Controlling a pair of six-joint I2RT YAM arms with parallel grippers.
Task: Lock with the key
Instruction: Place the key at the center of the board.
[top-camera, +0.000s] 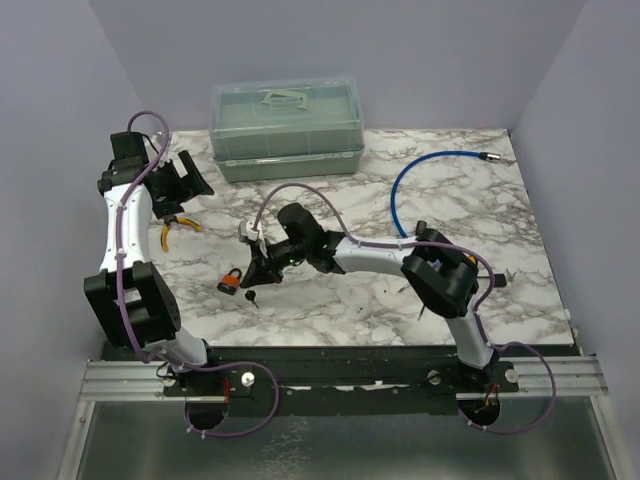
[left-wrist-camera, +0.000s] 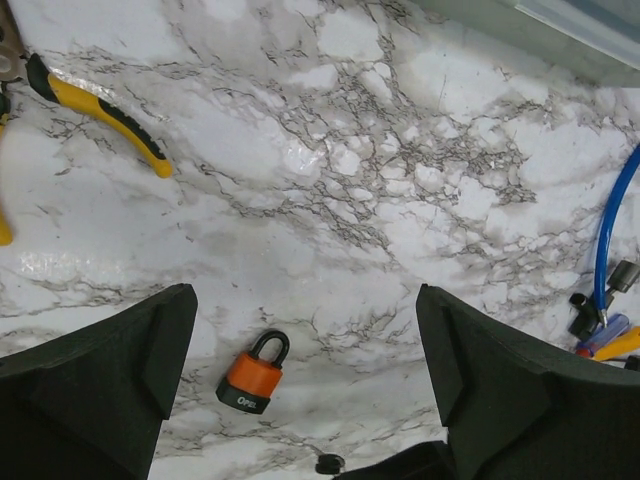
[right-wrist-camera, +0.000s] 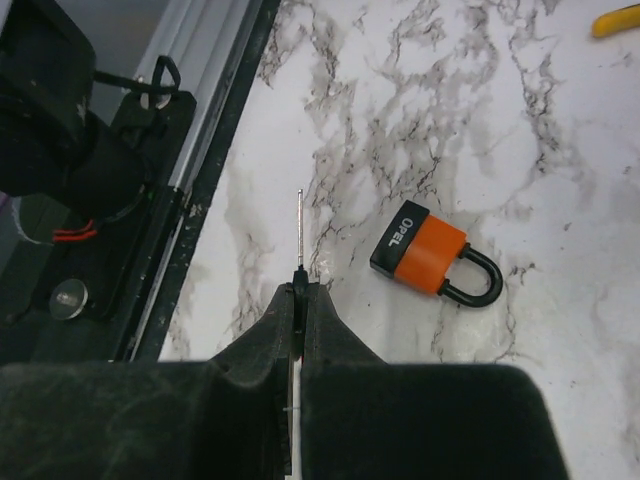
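An orange padlock (top-camera: 230, 281) with a black base and a closed-looking black shackle lies flat on the marble table (top-camera: 480, 270). It also shows in the left wrist view (left-wrist-camera: 254, 376) and the right wrist view (right-wrist-camera: 432, 256). My right gripper (top-camera: 262, 270) is shut on the key (right-wrist-camera: 300, 228): the black head is pinched between the jaws (right-wrist-camera: 300, 292) and the thin blade sticks out forward. The key is to the left of the padlock's base in the right wrist view and apart from it. My left gripper (top-camera: 185, 180) is open and empty, raised at the back left (left-wrist-camera: 305, 300).
Yellow-handled pliers (top-camera: 178, 225) lie below the left gripper and show in the left wrist view (left-wrist-camera: 100, 108). A translucent green lidded box (top-camera: 287, 125) stands at the back. A blue cable (top-camera: 420, 175) curves over the right half. The table's front edge and metal rail (right-wrist-camera: 190, 200) are in front of the key.
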